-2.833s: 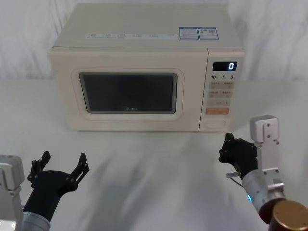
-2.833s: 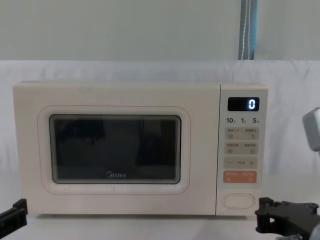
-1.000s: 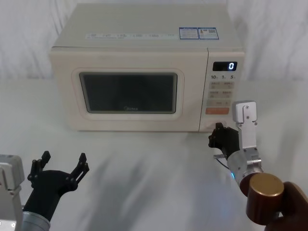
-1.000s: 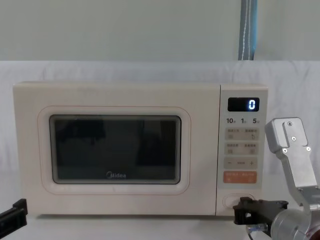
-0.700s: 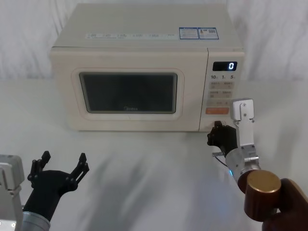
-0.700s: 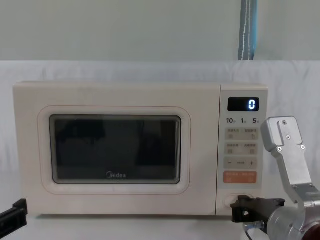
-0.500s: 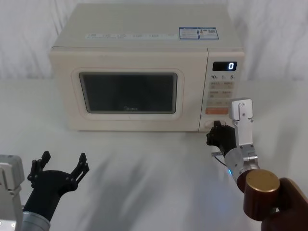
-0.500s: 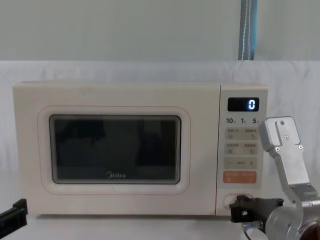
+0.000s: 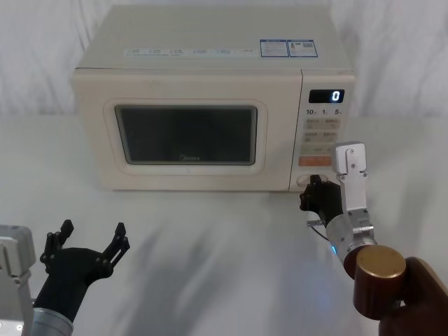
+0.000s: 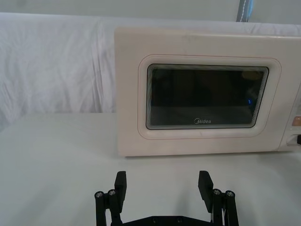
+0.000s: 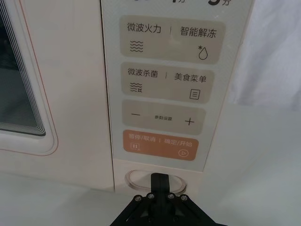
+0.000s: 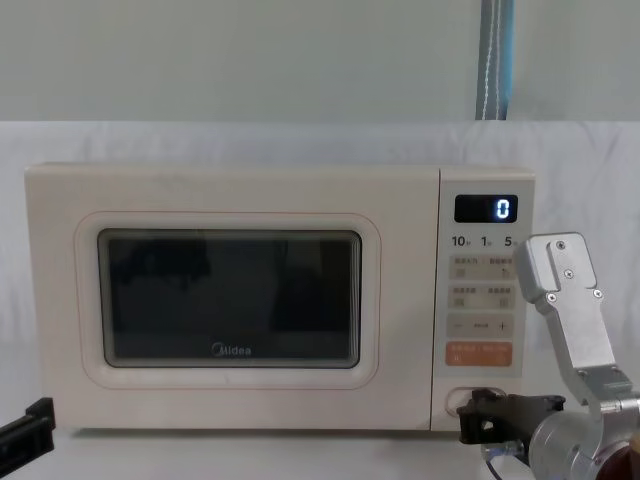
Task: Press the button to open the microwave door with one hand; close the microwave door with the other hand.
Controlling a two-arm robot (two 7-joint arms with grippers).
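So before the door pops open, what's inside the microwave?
Through the microwave door window, only dark glass and faint reflections show; any contents are hidden. The right hand is at the button.

Cream microwave door (image 9: 185, 136) shut; oval button (image 11: 141, 178) below panel.

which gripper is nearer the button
Right. The right gripper has its shut tips at the button, low on the microwave's panel. The left gripper hangs open well back, before the door's left side.
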